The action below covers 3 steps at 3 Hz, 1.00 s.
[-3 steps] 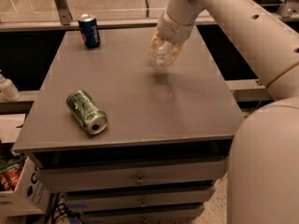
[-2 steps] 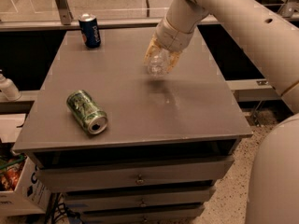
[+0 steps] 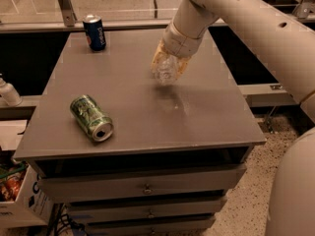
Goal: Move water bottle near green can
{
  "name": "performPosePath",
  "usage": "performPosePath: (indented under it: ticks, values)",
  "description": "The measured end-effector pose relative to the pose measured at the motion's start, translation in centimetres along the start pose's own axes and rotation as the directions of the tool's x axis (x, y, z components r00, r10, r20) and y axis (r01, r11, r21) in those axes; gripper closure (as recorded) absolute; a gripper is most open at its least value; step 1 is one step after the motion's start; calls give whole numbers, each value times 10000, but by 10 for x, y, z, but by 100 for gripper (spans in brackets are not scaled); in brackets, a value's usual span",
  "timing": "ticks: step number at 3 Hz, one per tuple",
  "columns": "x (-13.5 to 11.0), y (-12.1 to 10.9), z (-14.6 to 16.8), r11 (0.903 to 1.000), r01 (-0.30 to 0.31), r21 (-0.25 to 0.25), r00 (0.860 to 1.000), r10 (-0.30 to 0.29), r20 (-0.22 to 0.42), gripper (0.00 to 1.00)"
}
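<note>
- End effector (image 3: pixel 171 63): pinching the water bottle (image 3: pixel 164 73), above the tabletop (image 3: pixel 211 117) just past its centre.
- Water bottle: held clear of the surface, its shadow falling below it.
- Green can (image 3: pixel 91 117): lying on its side at 8 o'clock, well apart.
- Blue Pepsi can (image 3: pixel 94 32): upright at 10 o'clock.

"Pepsi" lettering stands on the blue drink can (image 3: pixel 94 32) at the far-left corner of the grey counter (image 3: pixel 206 117). Right of that can, the tool (image 3: pixel 169 64) clasps a clear plastic water bottle (image 3: pixel 163 74), label unreadable.
</note>
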<state>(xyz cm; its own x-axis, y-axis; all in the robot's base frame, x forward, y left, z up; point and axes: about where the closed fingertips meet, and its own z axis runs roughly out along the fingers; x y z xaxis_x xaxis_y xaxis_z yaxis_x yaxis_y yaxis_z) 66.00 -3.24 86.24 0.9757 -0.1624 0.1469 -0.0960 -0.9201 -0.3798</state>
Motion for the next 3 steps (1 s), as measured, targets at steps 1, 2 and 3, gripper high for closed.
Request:
performPosePath:
  ticks: [1,2,3]
  values:
    - [-20,-14,5,9967,784,-187,9968,-787,-124,100]
    - [-45,-30,6,9858,1673,-137,9856,-1676,-221,100]
    - [-76,-44,11,9668,2557,-11,9667,-2557,-146,100]
